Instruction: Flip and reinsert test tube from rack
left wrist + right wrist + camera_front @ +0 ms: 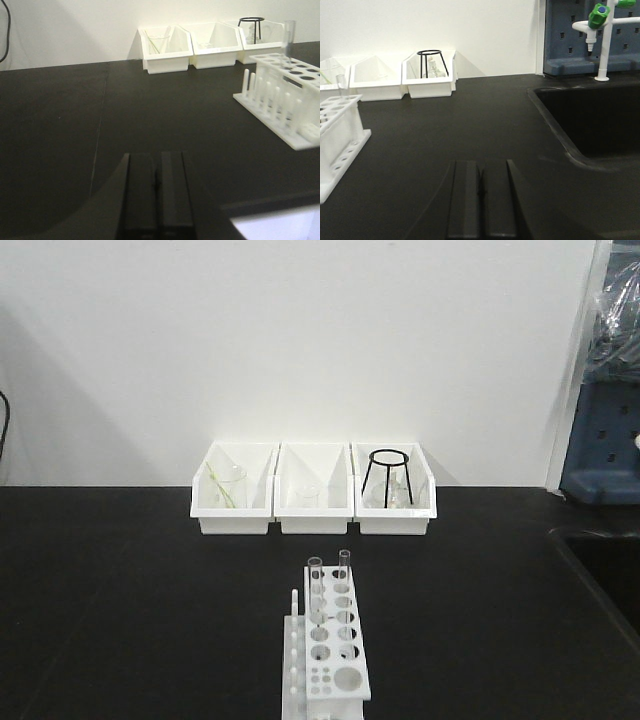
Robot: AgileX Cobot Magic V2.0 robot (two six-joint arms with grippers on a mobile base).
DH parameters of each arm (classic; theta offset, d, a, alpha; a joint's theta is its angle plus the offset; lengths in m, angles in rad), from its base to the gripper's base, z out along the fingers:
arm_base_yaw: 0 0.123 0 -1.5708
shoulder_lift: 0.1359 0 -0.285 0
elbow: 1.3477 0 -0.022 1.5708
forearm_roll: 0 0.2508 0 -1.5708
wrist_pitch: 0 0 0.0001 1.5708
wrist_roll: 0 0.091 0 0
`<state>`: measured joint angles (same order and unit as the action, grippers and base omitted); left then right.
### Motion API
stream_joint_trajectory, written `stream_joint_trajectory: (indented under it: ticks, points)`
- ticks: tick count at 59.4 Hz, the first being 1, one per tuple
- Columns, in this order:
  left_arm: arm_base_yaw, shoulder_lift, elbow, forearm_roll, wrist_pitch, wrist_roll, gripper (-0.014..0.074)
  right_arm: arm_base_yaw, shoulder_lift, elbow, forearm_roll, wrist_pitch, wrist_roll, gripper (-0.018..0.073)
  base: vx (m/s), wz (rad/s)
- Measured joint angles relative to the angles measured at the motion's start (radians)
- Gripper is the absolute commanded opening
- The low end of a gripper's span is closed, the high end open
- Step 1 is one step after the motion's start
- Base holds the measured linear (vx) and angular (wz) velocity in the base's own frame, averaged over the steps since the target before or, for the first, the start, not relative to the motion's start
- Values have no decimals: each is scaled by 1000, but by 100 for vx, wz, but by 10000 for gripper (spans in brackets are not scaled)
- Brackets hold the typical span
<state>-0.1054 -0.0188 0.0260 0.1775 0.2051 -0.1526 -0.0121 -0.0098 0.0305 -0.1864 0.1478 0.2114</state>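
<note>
The white rack (325,650) stands on the black bench near the front edge, with two clear test tubes (315,585) (344,570) upright in its far holes. In the left wrist view the rack (280,100) lies to the right and ahead, with a test tube (289,37) rising from it. My left gripper (157,159) is shut with nothing in it, low over the bench and well short of the rack. In the right wrist view the rack (337,135) and a test tube (341,82) sit at far left. My right gripper (481,165) is shut and holds nothing. Neither gripper shows in the front view.
Three white open-fronted bins (314,502) line the back wall. The left one holds a beaker (230,485), the right one a black tripod stand (388,475). A sunken sink (600,120) lies to the right, below a blue pegboard (570,35) and a green-handled tap (600,30).
</note>
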Motion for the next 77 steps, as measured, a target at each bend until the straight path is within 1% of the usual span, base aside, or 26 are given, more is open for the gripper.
stream_joint_trajectory:
  ticks: [31, 65, 69, 74, 77]
  points:
    - [0, 0, 0, 0, 0, 0, -6, 0, 0, 0, 0, 0, 0, -11, 29, -1]
    - [0, 0, 0, 0, 0, 0, -6, 0, 0, 0, 3, -6, 0, -11, 4, 0]
    - [0, 0, 0, 0, 0, 0, -6, 0, 0, 1, 9, -52, 1, -11, 0, 0]
    - [0, 0, 0, 0, 0, 0, -6, 0, 0, -2, 2, -169, 1, -11, 0, 0]
    - [0, 0, 0, 0, 0, 0, -6, 0, 0, -29, -9, -205, 1, -11, 0, 0]
